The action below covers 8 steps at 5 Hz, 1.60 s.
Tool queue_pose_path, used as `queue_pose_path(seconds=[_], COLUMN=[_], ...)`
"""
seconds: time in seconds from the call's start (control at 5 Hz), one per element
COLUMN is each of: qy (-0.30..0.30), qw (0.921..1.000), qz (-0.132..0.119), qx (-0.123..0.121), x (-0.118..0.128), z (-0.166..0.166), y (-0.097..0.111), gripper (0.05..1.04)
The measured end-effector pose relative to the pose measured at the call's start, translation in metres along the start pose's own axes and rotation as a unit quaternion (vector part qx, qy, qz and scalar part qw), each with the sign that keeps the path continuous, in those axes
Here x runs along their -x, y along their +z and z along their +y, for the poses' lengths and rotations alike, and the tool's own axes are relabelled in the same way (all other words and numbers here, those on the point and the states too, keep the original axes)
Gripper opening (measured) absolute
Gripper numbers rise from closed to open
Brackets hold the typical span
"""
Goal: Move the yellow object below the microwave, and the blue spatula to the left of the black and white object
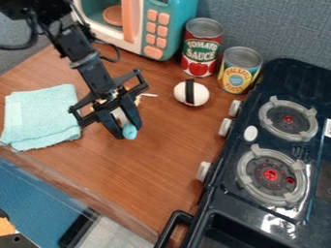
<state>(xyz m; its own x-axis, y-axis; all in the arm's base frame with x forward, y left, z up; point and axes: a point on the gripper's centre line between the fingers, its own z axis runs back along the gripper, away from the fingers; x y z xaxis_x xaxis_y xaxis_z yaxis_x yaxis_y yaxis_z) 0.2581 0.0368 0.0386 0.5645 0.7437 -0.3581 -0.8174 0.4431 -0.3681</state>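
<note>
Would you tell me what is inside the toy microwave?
Inside the microwave, a round orange-brown disc shows. The coral handle covers the part behind it, so I cannot tell what lies there; the interior's top is outside the picture.

Even, fairly bright light falls across the wooden desk (148, 164), leaving only soft, faint shadows. White glare streaks the glossy dark stove (226, 210) (strongest near its front edge and along the right side of the nearer burner (270, 175)). A gentler, greyish shine sits on the metal tops of the red can (201, 51) and the yellow can (239, 72).
</note>
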Motion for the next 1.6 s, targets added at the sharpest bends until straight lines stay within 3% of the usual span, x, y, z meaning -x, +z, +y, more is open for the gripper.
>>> queue_pose_path(seconds=[0.4,1.0,1.6], qy=[0.012,0.073,0.116], qw=[0.9998,0.9964,0.9899], qz=[-0.013,-0.037,-0.076], qx=[-0.013,0.026,0.026], x=[-0.028,-0.090,-0.151], z=[-0.007,-0.005,0.012], y=[-0.005,0.031,0.053], gripper=[0.326,0.326,0.326])
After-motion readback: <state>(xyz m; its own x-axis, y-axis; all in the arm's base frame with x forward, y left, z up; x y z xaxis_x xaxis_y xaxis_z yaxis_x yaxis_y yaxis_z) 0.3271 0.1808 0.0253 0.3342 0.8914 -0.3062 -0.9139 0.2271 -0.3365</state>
